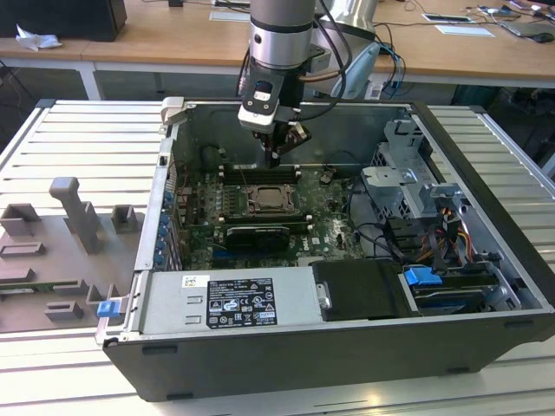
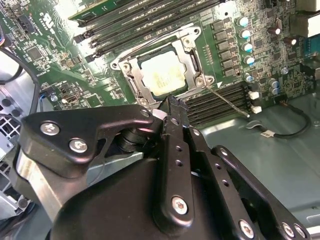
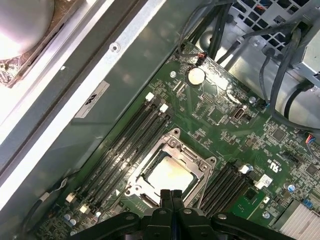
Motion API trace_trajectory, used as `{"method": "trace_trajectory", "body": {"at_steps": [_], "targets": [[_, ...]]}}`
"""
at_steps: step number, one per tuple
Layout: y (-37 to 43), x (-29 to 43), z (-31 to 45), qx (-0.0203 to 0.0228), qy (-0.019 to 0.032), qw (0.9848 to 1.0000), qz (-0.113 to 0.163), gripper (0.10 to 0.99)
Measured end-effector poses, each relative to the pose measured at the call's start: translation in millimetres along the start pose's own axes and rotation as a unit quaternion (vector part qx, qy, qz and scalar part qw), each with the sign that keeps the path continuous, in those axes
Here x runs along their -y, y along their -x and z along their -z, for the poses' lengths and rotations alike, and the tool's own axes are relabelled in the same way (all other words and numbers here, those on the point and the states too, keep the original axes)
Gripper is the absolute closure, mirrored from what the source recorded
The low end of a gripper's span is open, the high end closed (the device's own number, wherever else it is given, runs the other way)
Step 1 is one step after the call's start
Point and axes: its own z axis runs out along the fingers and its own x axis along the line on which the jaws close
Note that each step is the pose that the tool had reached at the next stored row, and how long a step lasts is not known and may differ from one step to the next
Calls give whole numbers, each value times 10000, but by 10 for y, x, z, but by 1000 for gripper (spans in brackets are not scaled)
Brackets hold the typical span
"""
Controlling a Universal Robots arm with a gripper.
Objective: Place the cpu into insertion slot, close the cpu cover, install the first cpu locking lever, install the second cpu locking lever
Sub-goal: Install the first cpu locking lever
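Jaws together, empty; the gripper (image 3: 172, 194) hovers above the cpu (image 3: 169, 176), seated in the insertion slot (image 1: 251, 208) mid-frame in the exterior view, cpu cover (image 2: 191, 60) down. Missing the thin locking lever (image 2: 227, 100) could gouge the circuit board (image 3: 220, 110).

Pale square cpu (image 2: 162, 74) seated flat in the insertion slot (image 1: 267, 200); silvery windowed cpu cover (image 2: 192, 60) lies closed around it.

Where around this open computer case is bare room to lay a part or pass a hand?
Free: the slatted table between the grey fixture and the desk, also at the exterior view's right of the case. Crowded inside: drive cage, cables, and the claw by the insertion slot.
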Motion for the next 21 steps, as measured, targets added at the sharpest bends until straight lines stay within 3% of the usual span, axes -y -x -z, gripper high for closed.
{"method": "trace_trajectory", "body": {"at_steps": [7, 10, 13, 21], "targets": [[0, 0, 0, -2, -1, 9999, 119, 980], [0, 0, 0, -5, -2, 9995, 311, 980], [0, 0, 0, -11, -4, 9981, 620, 980], [0, 0, 0, -19, -7, 9939, 1104, 980]]}}
